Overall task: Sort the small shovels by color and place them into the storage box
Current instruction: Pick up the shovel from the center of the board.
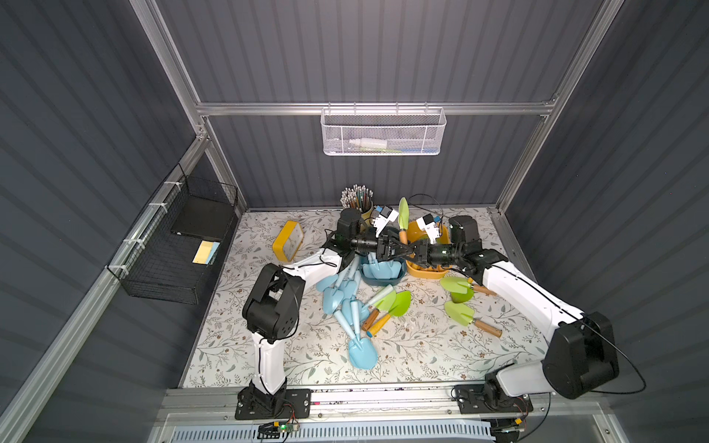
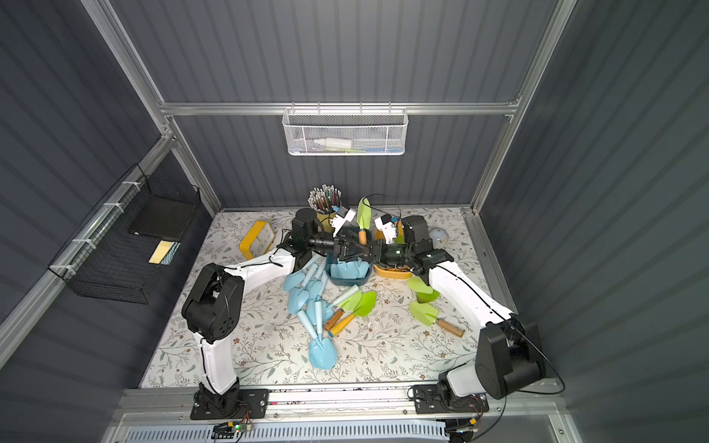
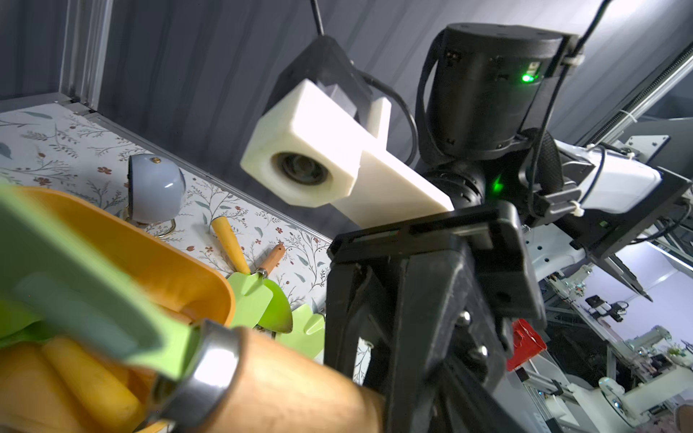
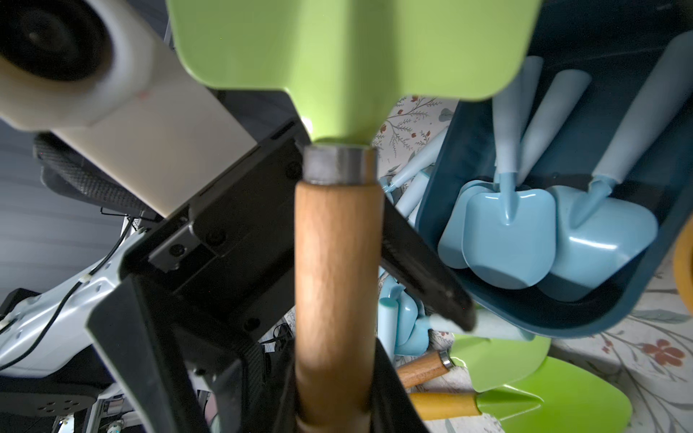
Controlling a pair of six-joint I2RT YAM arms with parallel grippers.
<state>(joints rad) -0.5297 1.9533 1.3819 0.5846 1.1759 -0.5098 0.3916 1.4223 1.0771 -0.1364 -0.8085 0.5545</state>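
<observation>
Sorting scene, largest element to smallest. On the floral tabletop (image 1: 291, 356) we see two storage bins side by side at the back. The dark blue bin (image 1: 380, 282) holds pale blue shovels, and the yellow bin (image 1: 426, 273) holds green-bladed ones. More blue shovels (image 1: 341, 299) lie heaped on the tabletop just in front of the blue bin, with green shovels (image 1: 395, 303) scattered beside them. Above the two bins one green shovel (image 1: 403, 214) stands upright, blade uppermost. The right gripper (image 1: 408, 250) has its fingers clamped on the lower end of the wooden handle (image 4: 337, 262). The left gripper (image 1: 399, 248) spreads its fingers (image 4: 423, 270) wide to either side of that handle; we cannot tell whether they touch it. We judge the shovel light and rigid, with a smooth painted blade likely to slip. The handle offers the better hold, preferably near the metal ferrule (image 4: 339, 165), since the blade end may tip it.
</observation>
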